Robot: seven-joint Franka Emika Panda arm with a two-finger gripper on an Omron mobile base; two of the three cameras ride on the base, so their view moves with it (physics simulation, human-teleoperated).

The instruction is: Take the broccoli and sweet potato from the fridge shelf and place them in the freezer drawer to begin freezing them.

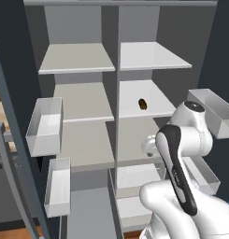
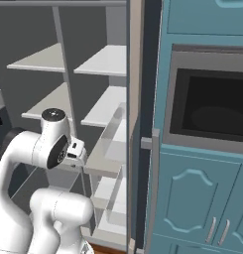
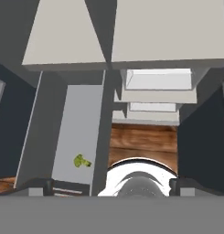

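Yellow-green and lumpy, the broccoli [image 3: 82, 161] is lying on the plain grey floor of the freezer drawer [image 3: 79, 132], which is standing pulled out at the foot of the fridge. By that showing, one half of the task is judged done. In the hand view the clump is sitting toward seven o'clock, near the drawer's near end and close to its right wall.

The sweet potato [image 1: 142, 104], dark brown-orange, is resting on the middle right-hand fridge shelf [image 1: 146, 100], toward the front, with bare shelf all round it. In the left base view its long axis is running roughly twelve to six.

The claw [image 3: 111, 188] is looking down over the open drawer and the stacked white drawers [image 3: 154, 98], its two dark tips standing wide apart with nothing between them. The sweet potato is lying up and away from it, at about eleven o'clock from the arm's wrist in the left base view, so the coming move is judged to be a lift and a reach inward.

Edges to mind: the shelf above, the centre divider [image 1: 117, 93] on the left, and the pale door bins [image 1: 46, 126] flanking the opening. Room between shelves is looking adequate for an open-jawed approach from the front.
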